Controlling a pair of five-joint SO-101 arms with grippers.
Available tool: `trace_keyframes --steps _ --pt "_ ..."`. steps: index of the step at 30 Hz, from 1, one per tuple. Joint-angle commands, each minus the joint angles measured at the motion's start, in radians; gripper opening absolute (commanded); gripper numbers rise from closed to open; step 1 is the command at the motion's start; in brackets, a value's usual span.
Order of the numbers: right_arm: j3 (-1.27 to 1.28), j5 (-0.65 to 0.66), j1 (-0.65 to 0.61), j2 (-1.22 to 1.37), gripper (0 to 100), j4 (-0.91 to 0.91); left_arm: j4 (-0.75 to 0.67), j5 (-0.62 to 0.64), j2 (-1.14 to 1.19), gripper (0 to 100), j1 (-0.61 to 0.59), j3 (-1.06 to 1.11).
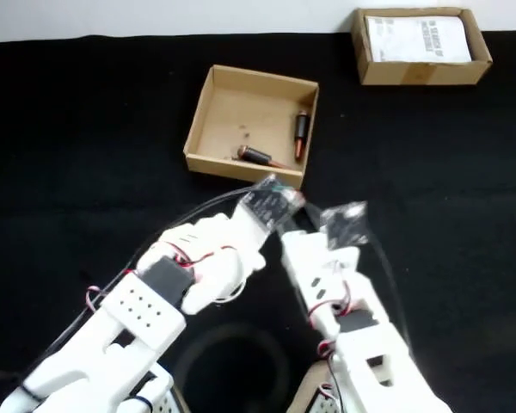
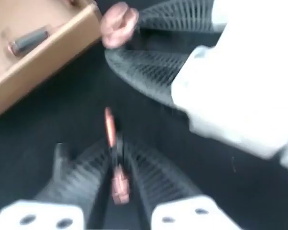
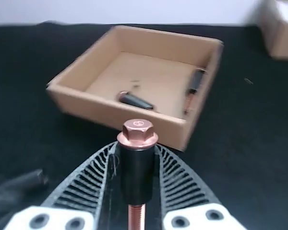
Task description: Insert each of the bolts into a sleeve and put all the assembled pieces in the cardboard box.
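Clamped in the right gripper (image 3: 137, 154), a black cylindrical sleeve (image 3: 136, 177) with a copper hex-headed bolt (image 3: 138, 135) through it points head-first (long axis straight ahead); the left gripper (image 2: 116, 146) is shut above a bare copper bolt (image 2: 110, 127); just beyond, upper centre, sits the brown cardboard box (image 3: 101, 108).

Print on the sheet (image 1: 420, 39) illegible

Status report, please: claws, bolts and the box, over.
Left claw shut above loose bolt. Right claw shut on sleeved bolt, just short of cardboard box. Two finished pieces inside. Claws crowd each other.
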Motion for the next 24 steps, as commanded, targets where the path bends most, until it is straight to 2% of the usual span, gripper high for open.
trace_keyframes --steps 1,7,10,14,19,24 --pt "-0.239 -0.104 0.050 0.050 0.8 0.189 0.017 -0.018 -0.145 1 -0.044 -0.012" --pt "-0.598 -0.092 0.051 0.300 0.8 0.317 0.014 -0.017 -0.328 1 -0.194 0.058" --pt "-0.811 -0.018 0.048 0.446 0.8 0.418 0.006 -0.015 -0.414 1 -0.265 0.163" --pt "-1.122 0.106 0.047 0.677 0.8 0.550 -0.120 -0.009 -0.533 1 -0.318 0.397" --pt "-1.531 0.310 0.047 0.970 0.8 0.722 -0.400 0.184 -0.711 1 -0.326 0.748" --pt "-1.877 0.528 0.045 1.236 0.8 0.880 -0.454 0.505 -0.776 1 -0.404 0.746"
